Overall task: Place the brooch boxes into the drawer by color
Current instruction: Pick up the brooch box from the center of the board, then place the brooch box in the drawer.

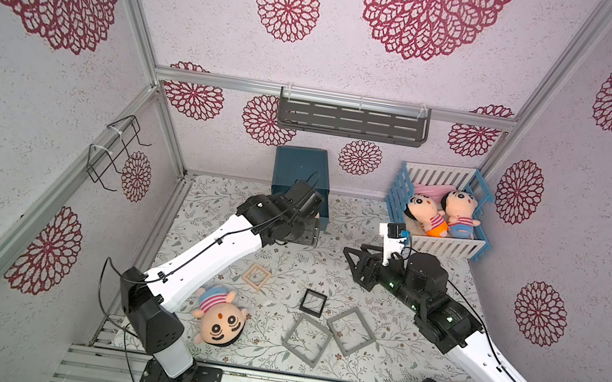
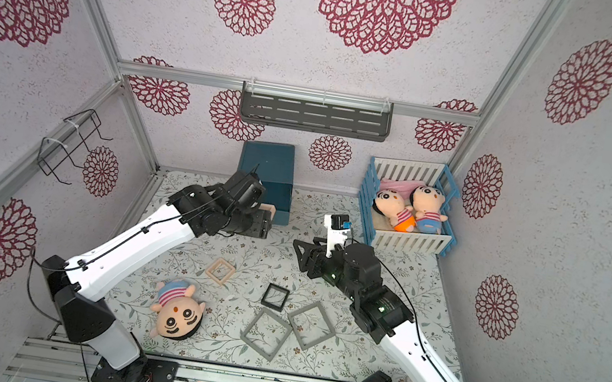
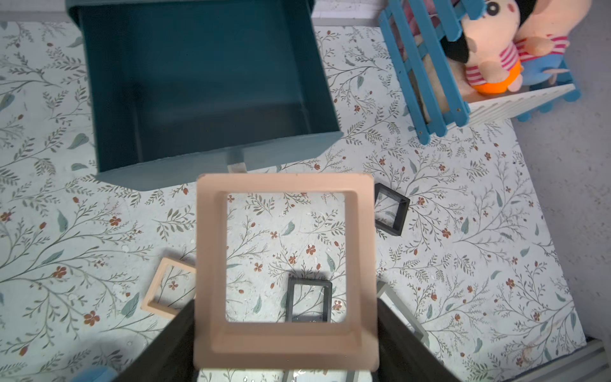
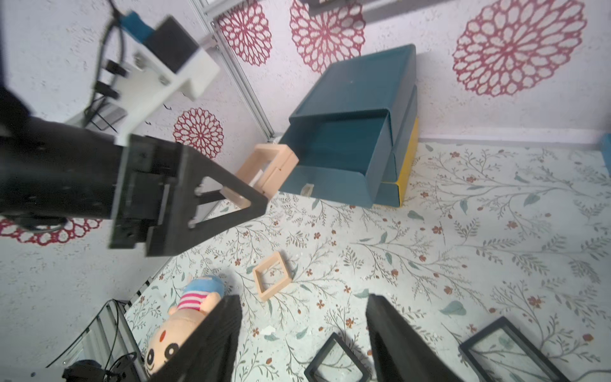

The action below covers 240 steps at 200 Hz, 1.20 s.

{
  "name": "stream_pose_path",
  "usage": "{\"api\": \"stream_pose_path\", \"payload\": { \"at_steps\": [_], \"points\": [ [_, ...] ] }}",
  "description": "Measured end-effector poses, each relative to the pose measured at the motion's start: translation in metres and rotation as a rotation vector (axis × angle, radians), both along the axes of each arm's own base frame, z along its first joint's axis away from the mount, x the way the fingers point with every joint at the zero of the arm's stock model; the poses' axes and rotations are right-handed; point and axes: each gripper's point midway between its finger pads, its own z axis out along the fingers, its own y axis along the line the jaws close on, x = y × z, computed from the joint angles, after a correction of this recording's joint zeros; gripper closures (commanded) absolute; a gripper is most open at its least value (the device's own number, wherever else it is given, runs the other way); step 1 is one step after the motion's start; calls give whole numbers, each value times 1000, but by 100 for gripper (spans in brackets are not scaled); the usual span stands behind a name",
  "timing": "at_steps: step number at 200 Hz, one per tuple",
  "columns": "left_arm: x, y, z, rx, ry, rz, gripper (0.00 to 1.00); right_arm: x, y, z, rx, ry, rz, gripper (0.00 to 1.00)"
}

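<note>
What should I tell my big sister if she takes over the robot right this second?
Left gripper: shut on a beige brooch box, held just in front of the open top drawer.
Right gripper: open and empty, above the mat.
On the mat: the other beige box, two black boxes, and two grey boxes.
Done: the top drawer is open and one beige box is picked up.
Left: nothing is in the drawer yet, so all six boxes need to go in by colour.
</note>
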Motion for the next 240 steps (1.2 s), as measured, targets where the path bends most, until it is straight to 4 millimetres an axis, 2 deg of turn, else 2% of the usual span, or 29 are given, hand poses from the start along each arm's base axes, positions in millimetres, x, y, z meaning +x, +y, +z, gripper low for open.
{"api": "stream_pose_path", "payload": {
  "at_steps": [26, 48, 65, 89, 115, 142, 194, 240],
  "points": [
    [22, 6, 9, -12, 35, 54, 47, 3, -2, 27, 24, -53, -19, 33],
    [38, 6, 13, -28, 50, 82, 46, 8, -3, 36, 27, -65, -36, 33],
    [50, 7, 9, -29, 69, 104, 46, 12, -1, 32, 17, -53, -43, 34],
    [70, 2, -6, -29, 97, 124, 45, 16, -1, 24, 0, -32, -55, 33],
    [92, -3, -23, -23, 114, 141, 45, 17, -2, 23, -3, -31, -61, 34],
    [108, -7, -31, -28, 111, 150, 45, 17, -2, 21, -9, -23, -62, 34],
    [122, -5, -42, -38, 126, 144, 44, 18, -2, 19, -14, -17, -64, 33],
    [128, -16, -51, -51, 133, 90, 44, 20, -2, 16, -18, -11, -66, 33]
  ]
}}
